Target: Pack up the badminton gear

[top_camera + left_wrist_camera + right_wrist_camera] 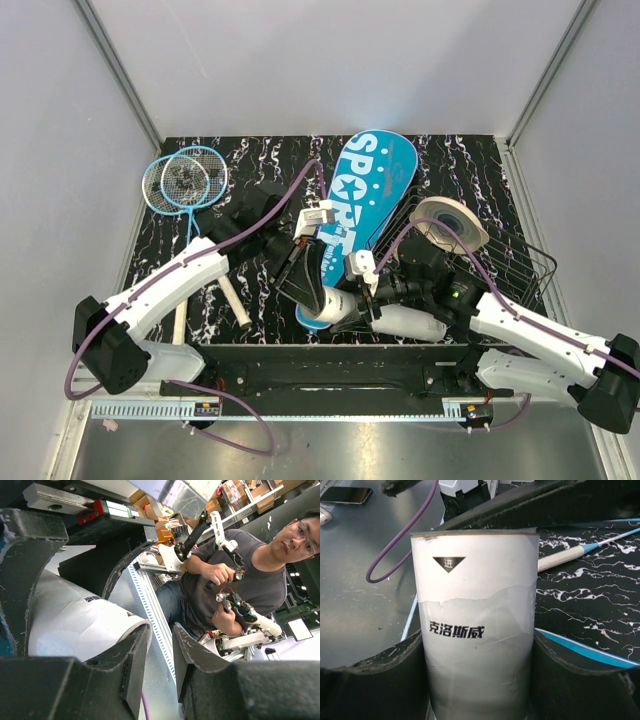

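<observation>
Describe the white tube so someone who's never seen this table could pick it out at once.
On the black marbled table, look to the middle of the near edge, by the near tip of the blue SPORT cover. The white tube sits clamped in the right gripper. It is the only fat white cylinder, far thicker than the thin white racket handles to its left.

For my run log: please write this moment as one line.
right end effector: grips white tube | left end effector: partly open, at white tube | rackets: on table
</observation>
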You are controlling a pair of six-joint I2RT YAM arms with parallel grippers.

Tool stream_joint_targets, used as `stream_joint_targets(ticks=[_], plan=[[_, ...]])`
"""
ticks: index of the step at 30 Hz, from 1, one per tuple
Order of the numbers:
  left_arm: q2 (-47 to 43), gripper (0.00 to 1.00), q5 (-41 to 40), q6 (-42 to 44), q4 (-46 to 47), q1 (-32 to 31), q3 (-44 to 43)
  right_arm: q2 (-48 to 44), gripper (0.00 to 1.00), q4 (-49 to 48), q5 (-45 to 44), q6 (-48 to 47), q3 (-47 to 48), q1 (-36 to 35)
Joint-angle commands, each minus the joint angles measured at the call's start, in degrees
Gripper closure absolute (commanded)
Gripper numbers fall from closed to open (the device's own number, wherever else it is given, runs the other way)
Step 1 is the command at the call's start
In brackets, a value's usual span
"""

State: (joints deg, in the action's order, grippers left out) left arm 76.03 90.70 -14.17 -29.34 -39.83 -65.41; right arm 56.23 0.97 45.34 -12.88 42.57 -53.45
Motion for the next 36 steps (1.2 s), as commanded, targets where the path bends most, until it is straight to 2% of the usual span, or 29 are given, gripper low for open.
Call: stream_joint_targets(ticks=[1,2,3,4,5,6,8,11,17,22,24,26,27,28,29,34,36], plan=[[5.5,0.64,-14.2,-2.4,19.7,-3.6,4.5,1.4,0.86,-26.1,-4.4,-4.5,5.9,-4.6],[4.9,0.62,-14.7,-4.7,27.0,-3.8,5.6,1.8,0.87,-26.8,-5.0,-4.1,6.0,-4.7],[4.3,0.60,-15.5,-11.3,32.1,-3.7,6.9,2.0,0.87,-27.9,-5.6,-3.7,5.9,-5.0],[3.7,0.59,-15.8,-15.4,45.0,-3.8,10.1,2.0,0.87,-31.2,-6.1,-3.3,5.4,-5.1],[2.6,0.58,-16.2,-19.8,52.6,-3.8,12.0,1.9,0.87,-33.2,-7.4,-2.0,4.0,-5.0],[2.1,0.56,-17.0,-28.2,59.6,-3.8,13.7,1.8,0.87,-35.0,-8.1,-1.4,3.4,-5.1],[2.0,0.51,-18.1,-34.0,74.0,-3.8,17.0,1.6,0.87,-39.5,-9.6,0.4,1.7,-5.2],[3.2,0.47,-18.5,-39.8,81.4,-4.2,17.6,1.2,0.87,-43.9,-10.5,2.2,0.3,-5.3],[7.1,0.42,-16.8,-47.1,88.3,-4.4,18.3,0.2,0.87,-40.5,-9.3,-0.6,1.7,-6.0],[7.5,0.41,-16.4,-46.2,83.8,-4.4,17.2,0.4,0.87,-35.6,-7.8,-3.2,3.4,-6.9],[6.0,0.41,-17.0,-40.7,78.3,-3.9,15.8,0.3,0.87,-33.9,-8.2,-4.0,3.7,-7.0],[2.1,0.40,-19.1,-30.4,56.1,-2.9,13.0,-0.4,0.87,-31.4,-9.4,-4.9,3.1,-7.0],[0.9,0.37,-23.5,-15.9,45.4,-2.6,8.2,-0.6,0.87,-30.2,-10.0,-5.3,2.8,-7.0],[-0.1,0.36,-26.2,-10.3,29.7,-2.0,5.9,-0.7,0.87,-27.9,-10.9,-6.1,1.9,-6.9],[-1.7,0.35,-28.2,-7.2,26.0,-1.4,4.3,-0.9,0.87,-27.2,-12.9,-6.4,1.3,-6.9],[-7.2,0.28,-33.7,-5.3,19.4,7.7,1.3,-0.1,0.87,-27.2,-20.1,-6.2,-2.9,-7.0],[-11.0,0.26,-35.9,-6.6,19.7,10.9,1.3,1.9,0.87,-26.0,-24.8,-6.2,-2.8,-7.0]])
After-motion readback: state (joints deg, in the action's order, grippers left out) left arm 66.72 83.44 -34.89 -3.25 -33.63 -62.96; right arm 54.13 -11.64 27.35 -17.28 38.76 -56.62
